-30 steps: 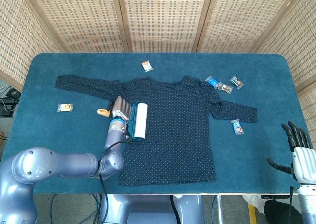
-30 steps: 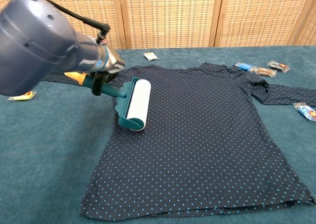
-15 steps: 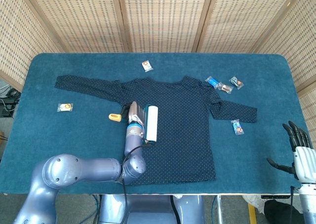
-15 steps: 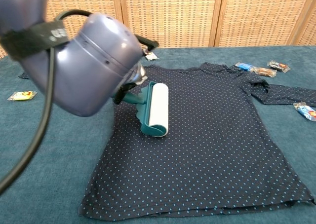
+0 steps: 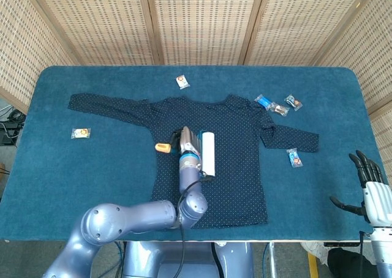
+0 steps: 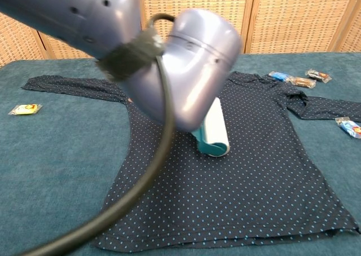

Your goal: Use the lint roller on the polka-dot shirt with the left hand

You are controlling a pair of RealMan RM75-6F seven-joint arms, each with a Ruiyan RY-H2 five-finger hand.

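The dark polka-dot shirt (image 5: 236,137) (image 6: 265,171) lies spread flat on the blue table, sleeves out to both sides. My left hand (image 5: 187,144) holds the lint roller, whose white roll (image 5: 208,153) (image 6: 216,129) lies on the middle of the shirt's chest and whose orange handle end (image 5: 162,147) sticks out to the left. In the chest view my left arm (image 6: 186,81) fills the foreground and hides the hand. My right hand (image 5: 369,189) hangs open over the table's right front corner, holding nothing.
Small snack packets lie around the shirt: one (image 5: 80,133) at the left, one (image 5: 182,81) above the collar, several (image 5: 278,104) near the right shoulder, one (image 5: 295,158) below the right sleeve. Wicker screens stand behind the table (image 5: 86,186).
My left hand has swept the roller to the right across the shirt, from the left side seam to the middle of the chest. The right hand has not moved.
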